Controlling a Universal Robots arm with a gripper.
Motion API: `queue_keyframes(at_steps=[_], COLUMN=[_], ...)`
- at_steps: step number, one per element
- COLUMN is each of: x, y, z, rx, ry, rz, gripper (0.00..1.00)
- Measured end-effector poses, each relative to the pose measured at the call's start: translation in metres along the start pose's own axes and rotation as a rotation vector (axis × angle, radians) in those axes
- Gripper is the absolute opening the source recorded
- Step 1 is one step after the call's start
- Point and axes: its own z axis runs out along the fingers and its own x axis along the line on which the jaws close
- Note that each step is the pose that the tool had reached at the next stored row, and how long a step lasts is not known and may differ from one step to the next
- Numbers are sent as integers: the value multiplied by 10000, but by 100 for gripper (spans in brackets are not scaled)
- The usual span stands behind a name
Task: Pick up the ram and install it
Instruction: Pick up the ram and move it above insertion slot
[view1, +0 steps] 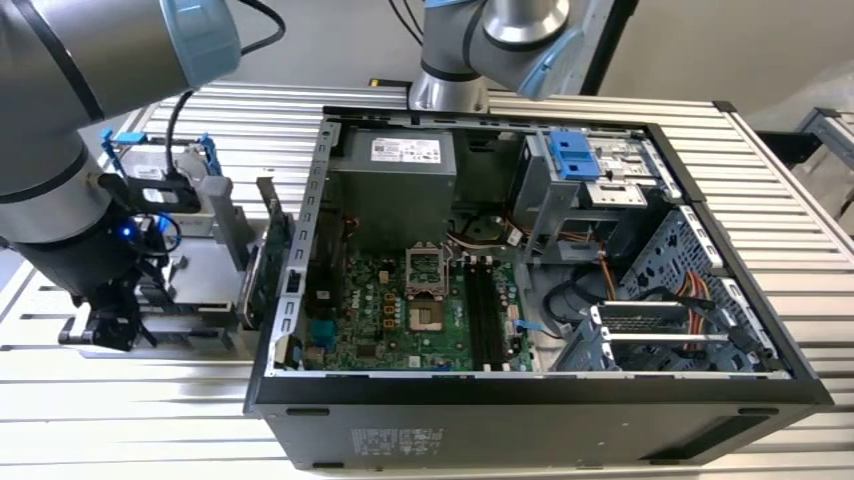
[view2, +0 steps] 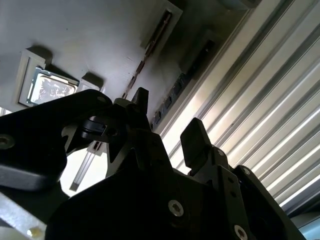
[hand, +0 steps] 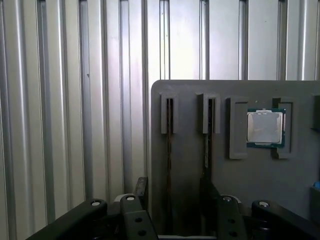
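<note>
The gripper (hand: 175, 195) is spread wide just above the ram (hand: 169, 155), which stands in a slot near the edge of the grey tray (hand: 187, 145), with ribbed table (hand: 75, 100) beyond that edge and a chip (hand: 265, 127) farther off.

A grey tray (hand: 190, 100) lies on a ribbed metal table (hand: 75, 100), and a square silver chip (hand: 265, 127) sits in one of its recesses. Beside the chip run two long narrow slots (hand: 169, 150), each with a thin dark strip edge-on inside. The black gripper (hand: 174, 186) hangs over the tray's edge with its fingers (hand: 141, 186) spread, the slot farther from the chip between them.
</note>
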Motion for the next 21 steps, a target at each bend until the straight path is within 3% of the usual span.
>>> queue_keyframes(at_steps=[11, 21], x=[2, 44], y=[-1, -2], z=[113, 159], rx=[1, 1], ry=[0, -1], rz=[0, 1], gripper=[100, 100])
